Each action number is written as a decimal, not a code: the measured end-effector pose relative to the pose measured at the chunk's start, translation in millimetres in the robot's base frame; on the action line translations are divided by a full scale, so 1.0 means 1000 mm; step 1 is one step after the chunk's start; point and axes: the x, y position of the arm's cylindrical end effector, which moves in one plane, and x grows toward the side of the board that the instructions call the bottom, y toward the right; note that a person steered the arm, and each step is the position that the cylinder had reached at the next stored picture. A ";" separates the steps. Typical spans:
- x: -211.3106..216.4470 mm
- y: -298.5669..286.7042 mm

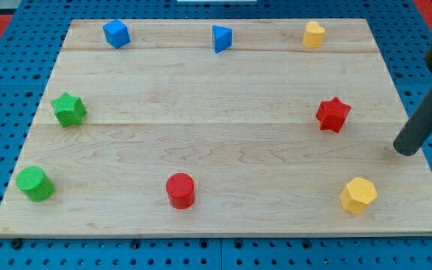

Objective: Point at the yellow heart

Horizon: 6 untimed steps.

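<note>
The yellow heart (314,34) is sitting at the far edge of the wooden board (216,161), toward the view's top right, well up and to the left of my tip (406,151). It is looking like a small, rigid, light block that would skid easily on the smooth wood if nudged. Since the job is only pointing, I judge that nothing needs taking hold of; the safest approach is stopping my tip just beside its near side without touching it.

My tip is resting on the board close to the view's right edge. I am carrying no gripper, so there are no jaws to be apart or together; the rod is simply standing bare, clamped on nothing.

The red star (333,114) is lying to the left of my tip and slightly up, near a direct line to the heart, so it is the one thing likely getting in the way. The yellow hexagon (358,195) is sitting below and left of my tip, off the route. The blue triangle (221,37), blue cube (116,34), green star (69,109), green cylinder (34,183) and red cylinder (180,190) are all sitting far to the left, well apart from the path.
</note>
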 end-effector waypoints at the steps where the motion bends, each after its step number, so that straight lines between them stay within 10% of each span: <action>1: 0.000 0.000; 2: 0.000 0.006; 6: -0.225 -0.045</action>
